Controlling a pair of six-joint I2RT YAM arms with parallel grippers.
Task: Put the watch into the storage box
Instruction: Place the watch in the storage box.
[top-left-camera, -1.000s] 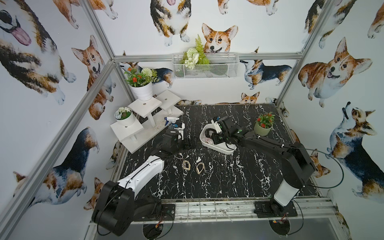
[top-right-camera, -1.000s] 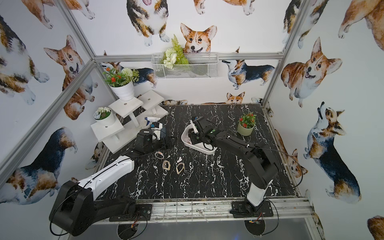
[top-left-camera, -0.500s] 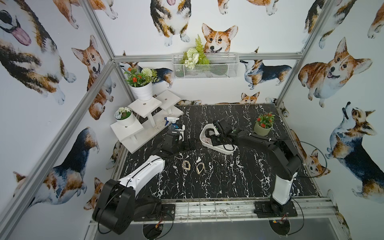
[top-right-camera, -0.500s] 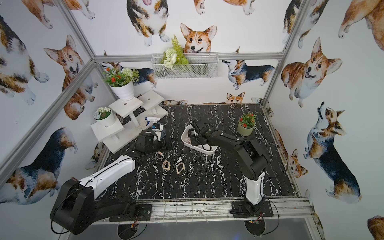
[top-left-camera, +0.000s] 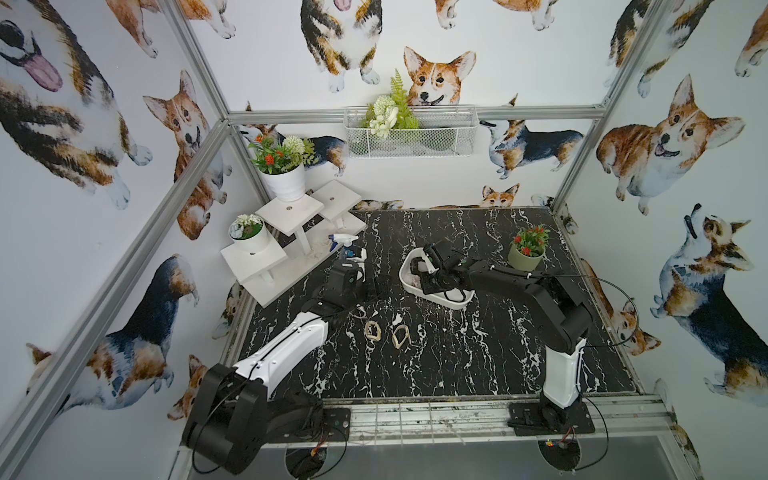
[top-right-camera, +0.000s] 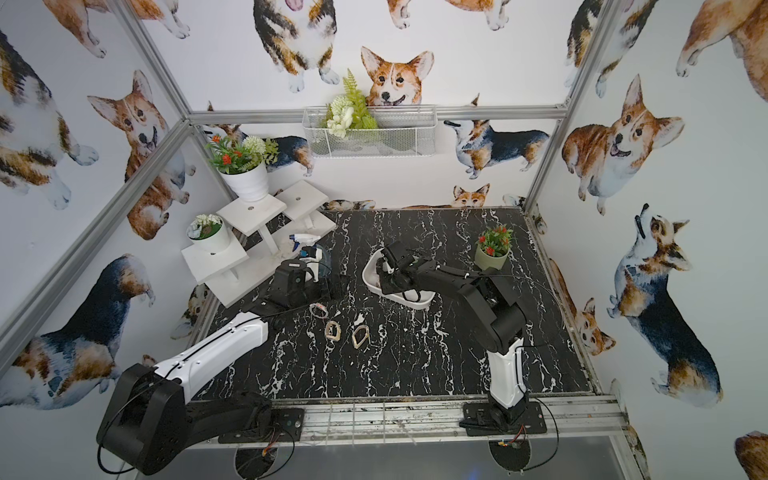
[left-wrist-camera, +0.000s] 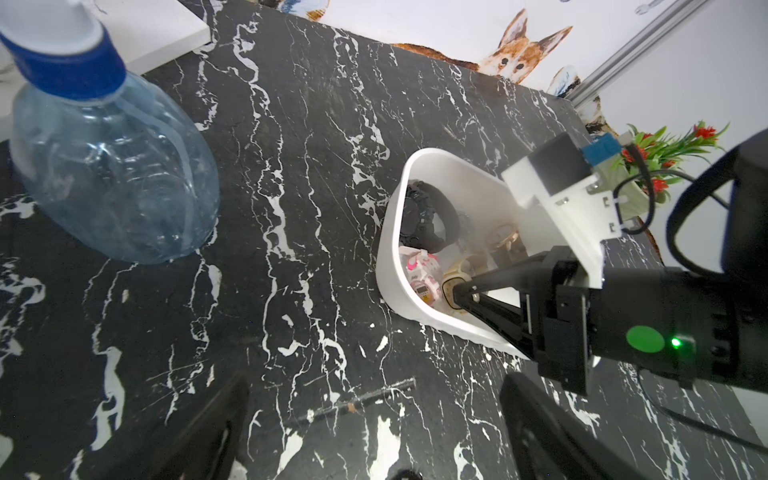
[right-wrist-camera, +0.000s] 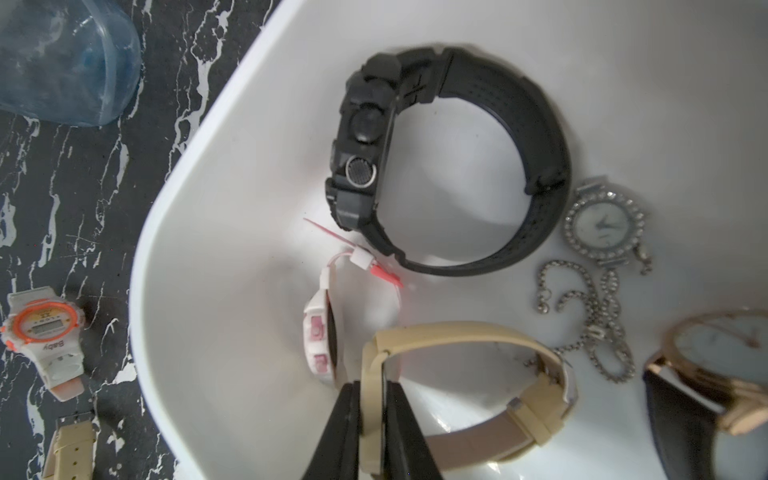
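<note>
The storage box (top-left-camera: 454, 302) is a shallow white tub on the black marbled table, also seen at its rim (right-wrist-camera: 166, 232). My right gripper (right-wrist-camera: 372, 386) reaches down into it, shut on the case of a beige watch (right-wrist-camera: 469, 336) that hangs just above the box floor. In a top view the right gripper (top-right-camera: 384, 279) is over the box's left half. A black watch (right-wrist-camera: 540, 137), a silver chain watch (right-wrist-camera: 602, 224), a pink watch (right-wrist-camera: 318, 332) and a rose-gold watch (right-wrist-camera: 727, 353) lie inside. My left gripper (left-wrist-camera: 374, 436) stands open, low over bare table left of the box.
Two beige watches (top-left-camera: 373, 331) (top-left-camera: 401, 336) and a white-orange watch (right-wrist-camera: 39, 328) lie on the table in front of the box. A clear spray bottle (left-wrist-camera: 112, 174) stands by the left gripper. A green flower pot (top-left-camera: 525, 257) and a white stepped stand (top-left-camera: 291, 216) flank the area.
The right arm has drawn its elbow in toward the box while its gripper stayed inside the box with the beige watch. The left arm has not moved.
</note>
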